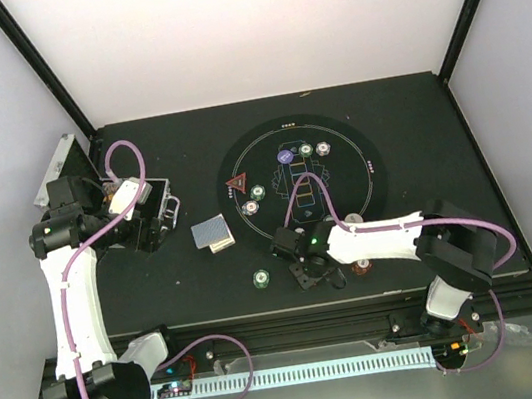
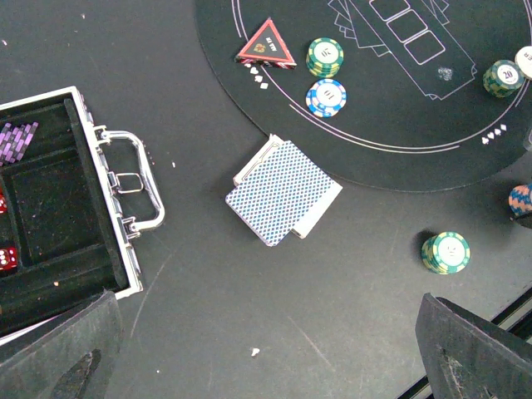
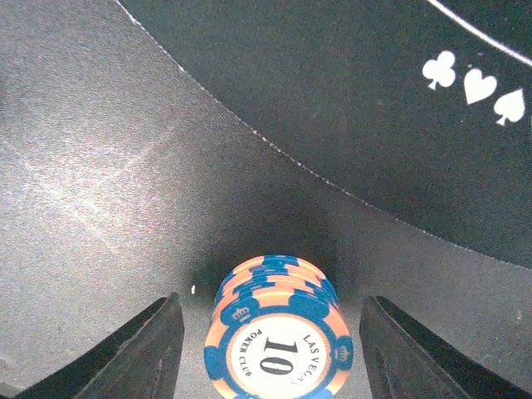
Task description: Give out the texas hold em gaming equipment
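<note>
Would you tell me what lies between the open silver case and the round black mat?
A stack of blue-backed playing cards lies there, shown in the left wrist view.

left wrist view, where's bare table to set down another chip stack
Bare table lies below the card deck, between the case and the green chip stack. Crowded: the mat edge around the triangle marker and two chip stacks beside it.

Open case (image 2: 87, 158) at the table's (image 1: 425, 114) left, chips (image 2: 17, 141) in one compartment, card deck (image 1: 213, 233) between case and mat (image 1: 356, 160), triangle marker (image 1: 238, 186) on the mat's left edge, two chip stacks (image 2: 325, 56) beside it, one stack (image 1: 261, 279) off the mat's near side, another (image 3: 278, 341) between the right gripper's (image 3: 270, 332) fingers.
</note>
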